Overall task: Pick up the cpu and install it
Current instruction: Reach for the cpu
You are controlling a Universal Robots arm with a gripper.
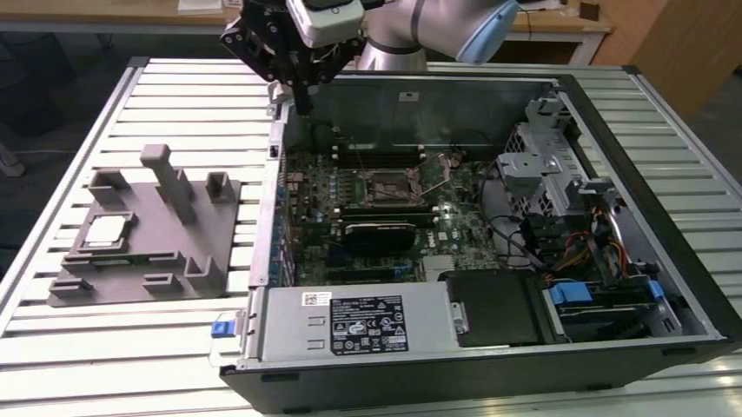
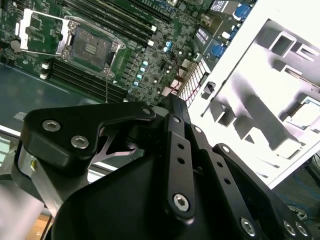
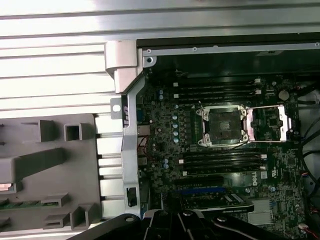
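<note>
Exterior view high, angled down over computer case (image 1: 464, 382) and grey fixture (image 1: 139, 252), both wrist views nearer, looking down, sharing the open socket (image 3: 220, 127) (image 2: 90, 47).

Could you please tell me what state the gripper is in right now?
Gripper: fingers closed, holding nothing, above the open computer case; the cpu lies on the grey fixture.
</note>
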